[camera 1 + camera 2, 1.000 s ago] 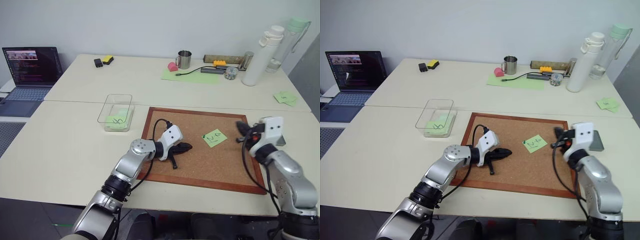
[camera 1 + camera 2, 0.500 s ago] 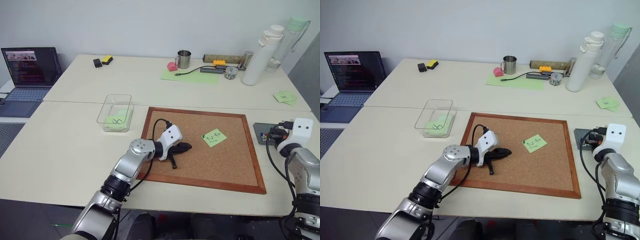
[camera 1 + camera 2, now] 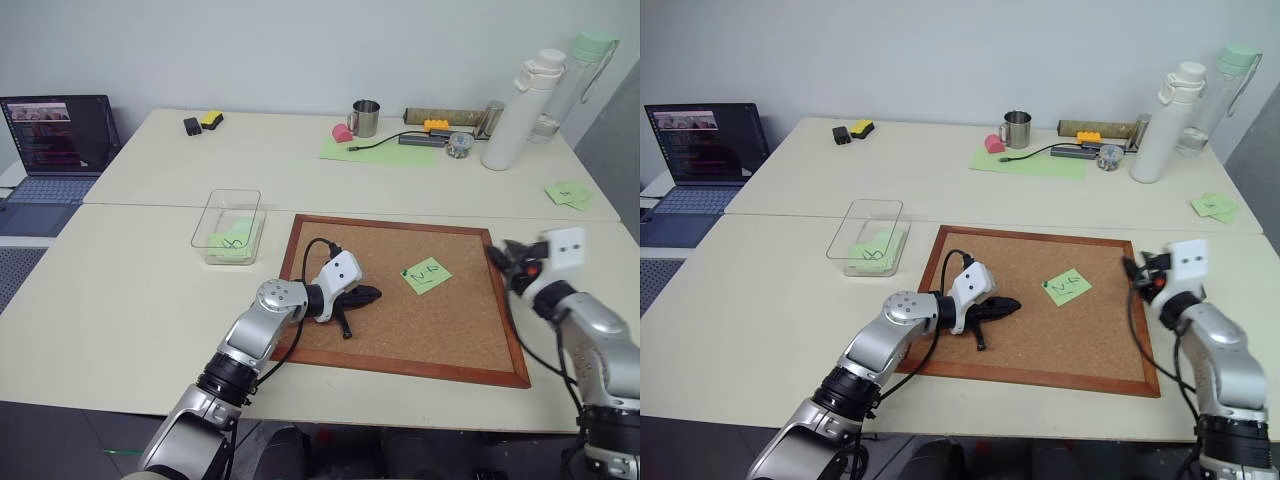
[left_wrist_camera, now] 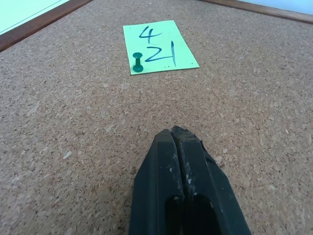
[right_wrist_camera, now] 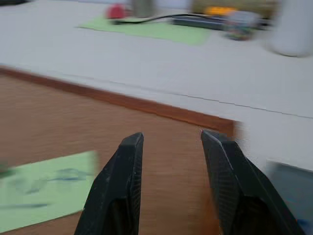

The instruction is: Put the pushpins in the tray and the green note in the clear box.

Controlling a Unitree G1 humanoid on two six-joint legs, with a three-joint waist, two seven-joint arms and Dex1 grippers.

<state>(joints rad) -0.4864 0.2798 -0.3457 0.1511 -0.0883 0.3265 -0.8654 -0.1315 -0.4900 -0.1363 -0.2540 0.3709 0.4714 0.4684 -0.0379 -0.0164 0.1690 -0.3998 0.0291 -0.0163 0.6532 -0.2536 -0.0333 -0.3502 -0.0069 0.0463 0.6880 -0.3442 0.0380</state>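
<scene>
Cork fills the framed board (image 3: pixel 400 300) nearest the robot, and the left gripper (image 3: pixel 366 296) lies low over its left part, its two black fingers (image 4: pixel 181 186) pressed together with nothing between them. Ahead of it on the cork sits the green note (image 3: pixel 428 274), held by a green pushpin (image 4: pixel 138 63) at one edge; from the head views that pin is only a small dot. Bare cork lies all around the note, so it stands well apart from the wooden frame on every side. At the board's right edge hangs the right gripper (image 3: pixel 1138 273), its fingers (image 5: pixel 120 186) parted with a gap and empty. It covers most of the tray (image 5: pixel 293 191), of which only a blurred dark corner shows just beyond the frame; whether any pins lie in it cannot be told. Left of the board, apart from it on open tabletop, stands the clear box (image 3: pixel 230 226), with another green note inside. Farther back a laptop (image 3: pixel 55 140), a metal mug (image 3: pixel 366 118) and a white bottle (image 3: pixel 520 110) stand.
</scene>
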